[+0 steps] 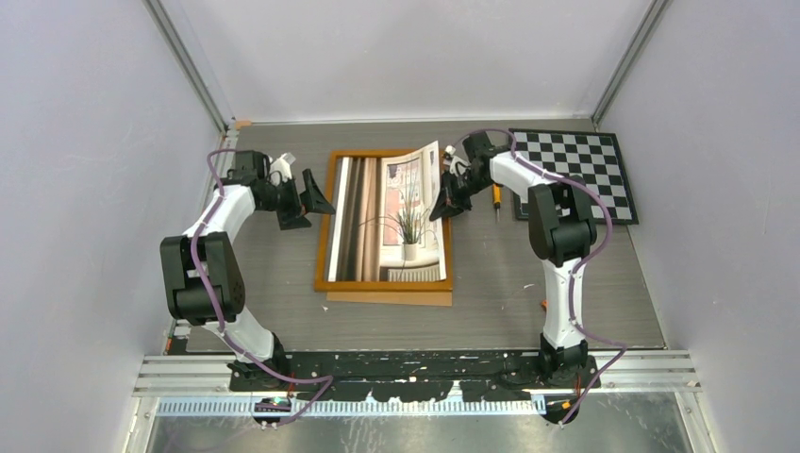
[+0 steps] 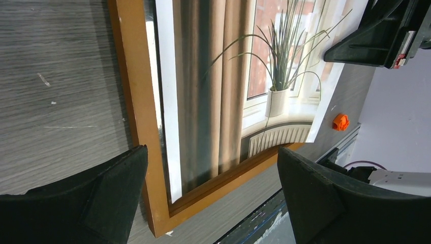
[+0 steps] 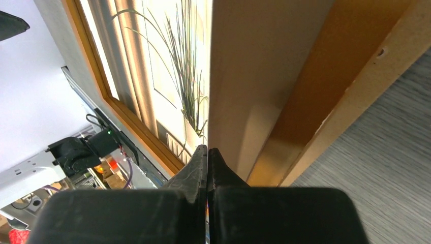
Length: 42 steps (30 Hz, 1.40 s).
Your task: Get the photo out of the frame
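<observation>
Frame (image 1: 324, 236) lies flat mid-table on a tan board (image 1: 391, 298). Photo (image 1: 415, 189) rests inside it along the left side, and its right edge stands raised off the border. Cause: right gripper (image 1: 441, 206) is clenched on that edge in a thin pinch. Right arm reaches forward and bends inward over the frame's right rail. Left gripper (image 1: 316, 196) hovers just beside the left rail, jaws spread wide and empty, probably positioned to steady the frame. Left elbow bent, forearm angled inward.

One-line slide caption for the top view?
Right gripper shut on the photo, its right edge raised off the frame; left gripper open alongside.
</observation>
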{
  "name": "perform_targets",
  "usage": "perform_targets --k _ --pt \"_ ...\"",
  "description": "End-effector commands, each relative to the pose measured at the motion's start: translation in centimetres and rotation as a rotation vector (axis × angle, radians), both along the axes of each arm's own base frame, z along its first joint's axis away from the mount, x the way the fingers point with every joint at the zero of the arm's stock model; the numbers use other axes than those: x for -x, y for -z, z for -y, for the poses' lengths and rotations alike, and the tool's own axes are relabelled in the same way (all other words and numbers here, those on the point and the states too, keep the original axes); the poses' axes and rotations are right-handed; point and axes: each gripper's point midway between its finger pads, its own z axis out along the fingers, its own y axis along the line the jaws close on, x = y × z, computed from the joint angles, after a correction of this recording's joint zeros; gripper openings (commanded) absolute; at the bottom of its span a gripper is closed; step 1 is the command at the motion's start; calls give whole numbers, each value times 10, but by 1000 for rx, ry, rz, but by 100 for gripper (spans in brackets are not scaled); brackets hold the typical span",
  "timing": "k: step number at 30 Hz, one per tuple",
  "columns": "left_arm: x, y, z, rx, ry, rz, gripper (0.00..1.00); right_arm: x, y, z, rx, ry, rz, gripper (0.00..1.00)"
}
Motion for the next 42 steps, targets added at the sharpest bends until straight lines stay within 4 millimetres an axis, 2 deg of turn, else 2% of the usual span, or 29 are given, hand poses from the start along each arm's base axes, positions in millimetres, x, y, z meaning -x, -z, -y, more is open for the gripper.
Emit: perform_targets --k 1,8,15,16,19,22,27,28,30,32,36,37,40,42 --pt "-12 -15 -4 -14 12 63 100 -15 -16 -14 -37 -12 68 1" --pt "-14 -15 -5 -21 18 70 100 -8 -15 -19 -28 -30 57 3" --pt "-15 -13 -5 -24 17 74 100 1 0 -23 19 -52 40 3" --pt "-16 -13 -5 -23 18 75 100 1 2 -22 27 -50 39 5" --pt "-16 -14 -5 -24 19 77 100 3 1 -20 44 -53 32 20" --pt "-16 -15 -6 -26 20 80 100 5 -8 -18 46 -53 43 32" --pt "-18 -18 -7 -39 20 89 100 2 -35 -14 66 -54 95 48" --pt "-18 -20 -9 -51 23 94 100 0 -41 -11 84 -51 111 54" --pt "-20 -26 -15 -99 36 121 100 -2 -47 -1 149 -42 132 58" --pt "-23 -33 -24 -160 42 147 100 -1 -54 10 212 -36 152 68" --pt "-29 -45 -42 -239 22 195 100 5 -66 28 282 -44 183 72" --pt "-32 -48 -46 -262 16 209 100 7 -71 32 286 -51 194 76" --pt "-40 -62 -56 -312 5 257 100 7 -84 45 279 -41 217 78" --pt "-44 -73 -62 -344 11 284 100 3 -99 55 251 -22 243 86"
